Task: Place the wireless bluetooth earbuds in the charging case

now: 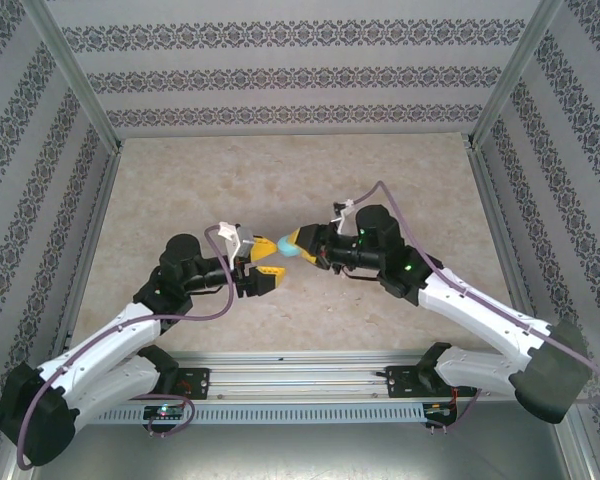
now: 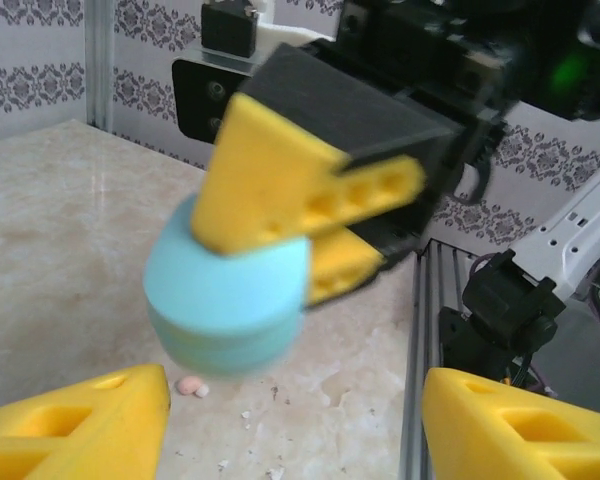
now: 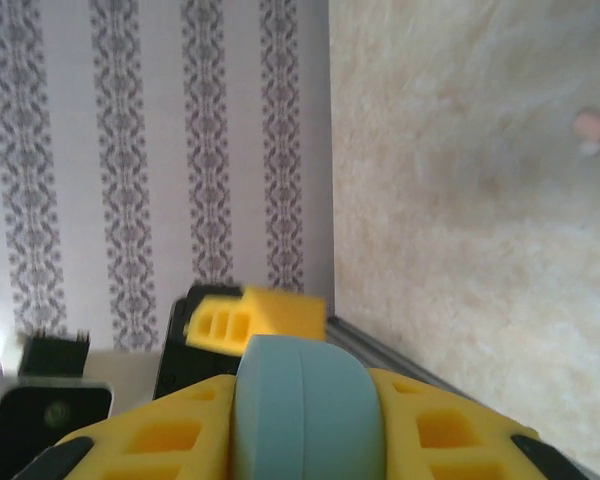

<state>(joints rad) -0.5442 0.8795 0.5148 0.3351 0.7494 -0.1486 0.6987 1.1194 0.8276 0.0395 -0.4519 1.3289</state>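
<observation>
right gripper (image 1: 302, 243) clamps the light-blue charging case (image 2: 225, 310), lid seemingly shut, aloft mid-table (image 1: 180, 180). left gripper (image 2: 295, 430) faces it, jaws spread, empty; likely just handed it over. pink earbud (image 2: 191, 386) lies on the table beneath.

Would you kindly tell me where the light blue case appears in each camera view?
Top external: light blue case at centre, held by the right tool.
Left wrist: case centre-left.
Right wrist: case bottom centre.
Shared landmark: the right tool's yellow fingers clamping it.
</observation>
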